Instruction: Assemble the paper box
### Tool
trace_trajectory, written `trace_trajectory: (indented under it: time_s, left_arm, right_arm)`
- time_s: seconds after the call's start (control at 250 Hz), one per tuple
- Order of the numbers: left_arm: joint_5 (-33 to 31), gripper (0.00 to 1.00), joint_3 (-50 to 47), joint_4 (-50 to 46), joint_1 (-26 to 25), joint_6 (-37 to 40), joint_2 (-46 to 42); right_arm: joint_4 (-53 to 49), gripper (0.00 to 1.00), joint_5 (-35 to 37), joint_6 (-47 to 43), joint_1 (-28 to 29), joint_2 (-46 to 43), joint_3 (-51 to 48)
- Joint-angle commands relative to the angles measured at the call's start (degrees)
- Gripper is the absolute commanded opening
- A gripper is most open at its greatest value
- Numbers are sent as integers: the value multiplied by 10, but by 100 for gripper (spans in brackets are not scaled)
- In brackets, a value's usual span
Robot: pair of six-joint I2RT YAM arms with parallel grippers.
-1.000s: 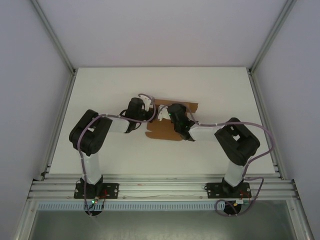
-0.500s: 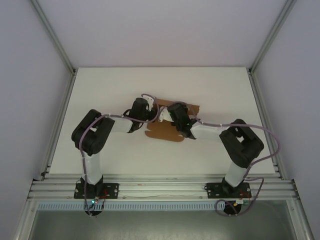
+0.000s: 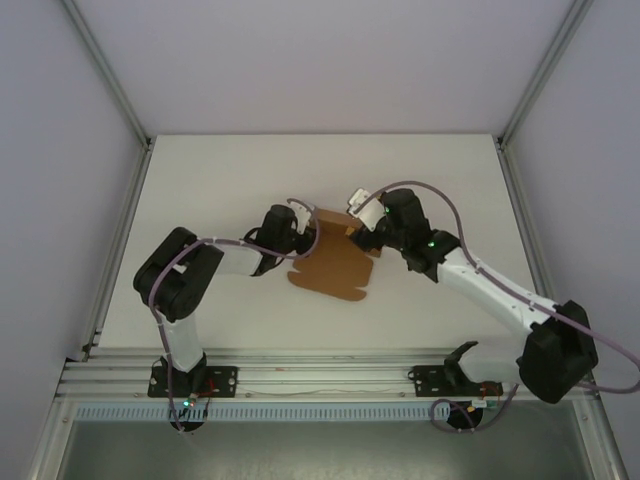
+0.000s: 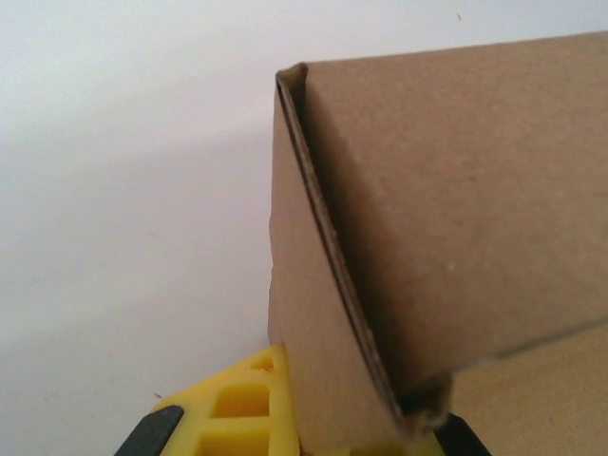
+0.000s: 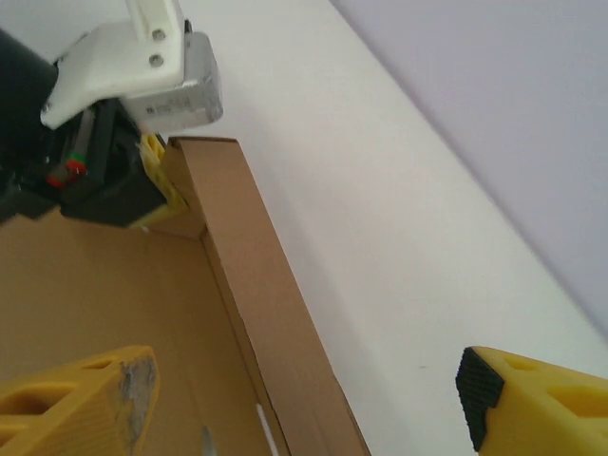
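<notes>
Top external: one paper box (image 3: pixel 330 268) lies mid-frame on the white table (image 3: pixel 200 180), with bare tabletop on every side. My left gripper (image 3: pixel 303 224) is clamped on the box's upper-left corner flap, which stands upright in the left wrist view. My right gripper (image 5: pixel 304 399) is spread wide, one finger on each side of the raised wall. Count: two grippers, one box.
</notes>
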Motion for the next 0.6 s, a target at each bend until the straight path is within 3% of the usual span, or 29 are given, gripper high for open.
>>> trace_trajectory:
  time_s: [0.0, 0.136, 0.384, 0.6]
  left_arm:
    - [-16, 0, -13, -4, -17, 30, -20]
    - [-25, 0, -10, -11, -30, 39, -15]
    - [-28, 0, -21, -7, -40, 47, -17]
    - [-39, 0, -21, 2, -41, 34, -8]
  right_arm:
    - [-69, 73, -57, 137, -43, 73, 68]
    - [-164, 68, -193, 119, -68, 174, 173]
    - [-276, 55, -221, 89, -71, 329, 305]
    - [-322, 44, -266, 77, -71, 399, 350]
